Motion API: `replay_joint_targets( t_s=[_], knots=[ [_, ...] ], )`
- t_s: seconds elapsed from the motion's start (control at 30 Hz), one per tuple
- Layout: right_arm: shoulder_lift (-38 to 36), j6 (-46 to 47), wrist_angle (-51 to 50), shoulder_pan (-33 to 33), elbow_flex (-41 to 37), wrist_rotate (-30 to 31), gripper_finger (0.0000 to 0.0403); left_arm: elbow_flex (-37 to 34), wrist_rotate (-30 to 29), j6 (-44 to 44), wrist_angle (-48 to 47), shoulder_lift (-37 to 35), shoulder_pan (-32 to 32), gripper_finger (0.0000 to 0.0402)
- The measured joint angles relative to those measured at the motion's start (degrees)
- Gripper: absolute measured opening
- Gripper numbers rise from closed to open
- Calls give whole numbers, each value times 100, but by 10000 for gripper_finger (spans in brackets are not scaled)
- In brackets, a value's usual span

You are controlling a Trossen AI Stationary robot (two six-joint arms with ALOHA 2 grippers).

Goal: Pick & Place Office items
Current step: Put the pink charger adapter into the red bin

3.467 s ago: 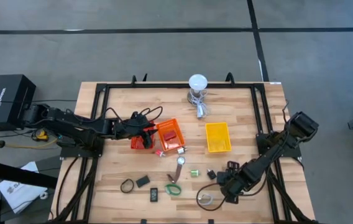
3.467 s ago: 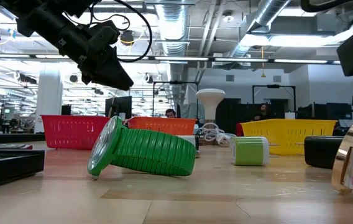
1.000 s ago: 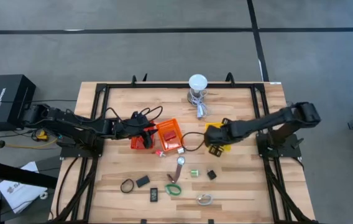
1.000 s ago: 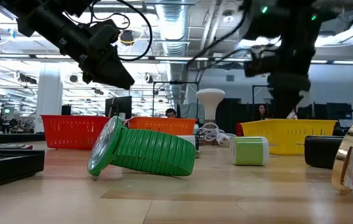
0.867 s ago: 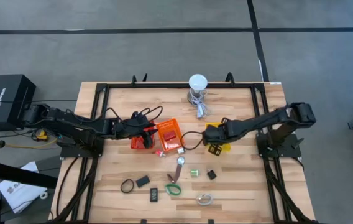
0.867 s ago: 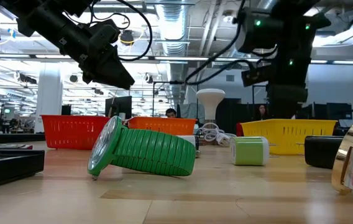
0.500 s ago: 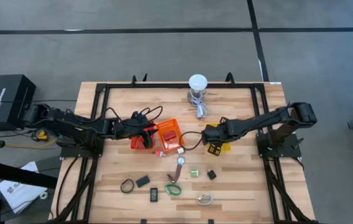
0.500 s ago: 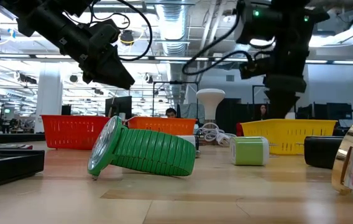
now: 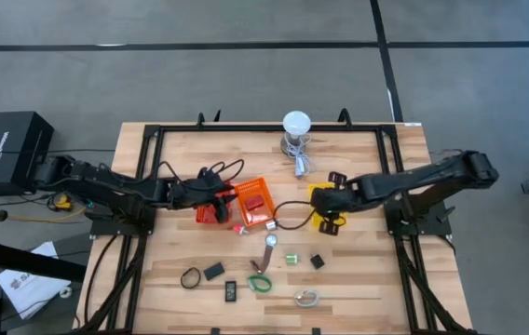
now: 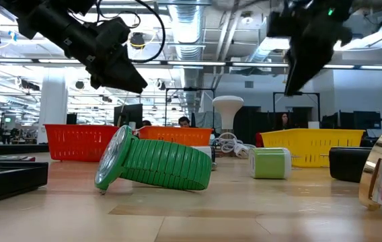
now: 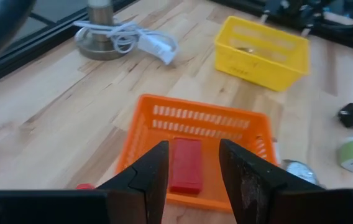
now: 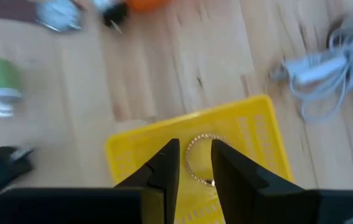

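My right gripper [image 12: 195, 163] hangs open over the yellow basket [image 9: 328, 194], above its near half. A thin gold ring [image 12: 200, 160] lies on the basket floor below the fingers, apart from them. My left gripper [image 11: 192, 167] stands open above the red basket, near the orange basket. A red block [image 11: 184, 163] lies in the orange basket ahead of its fingers. More office items lie on the near half of the table: a green band [image 9: 260, 282], a black ring [image 9: 190, 277], black blocks [image 9: 213, 271] and a green cube [image 9: 291, 259].
A white-domed lamp [image 9: 295, 124] with a coiled cable stands at the far edge. A black block [image 9: 317, 261] and a pale ring [image 9: 307, 298] lie near the front right. A black frame rims the table. In the low view the green band [image 10: 157, 165] fills the foreground.
My right gripper has risen above the yellow basket and tipped, and its arm has swung toward the table's far edge. My left arm has kept still.
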Motion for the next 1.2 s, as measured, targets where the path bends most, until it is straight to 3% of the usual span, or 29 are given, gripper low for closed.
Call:
replay_joint_targets(
  t_s=[0.17,0.33,0.63,0.83,1.0,1.1,1.2],
  knots=[
    [-771,-722,917,-100,-309,-548,84,2,12,0,273,0,-286,135],
    [-1546,-1133,2797,-322,-1498,-1455,84,2,8,-2,440,0,-642,135],
    [-1925,-1057,5655,-577,-3293,-1580,82,4,1,1,1306,245,-1689,135],
    [-1759,-1242,5897,-723,-3388,-1586,82,26,-3,205,2259,1001,-2129,135],
    [-1759,-1242,5918,-717,-3392,-1587,82,524,77,536,2195,1731,-2139,135],
    [-1759,-1242,6039,-717,-3392,-1587,82,1089,616,988,1568,1975,-2031,135],
    [-1759,-1242,6046,-717,-3392,-1587,82,1709,880,1215,228,2092,-1906,137]
  ],
)
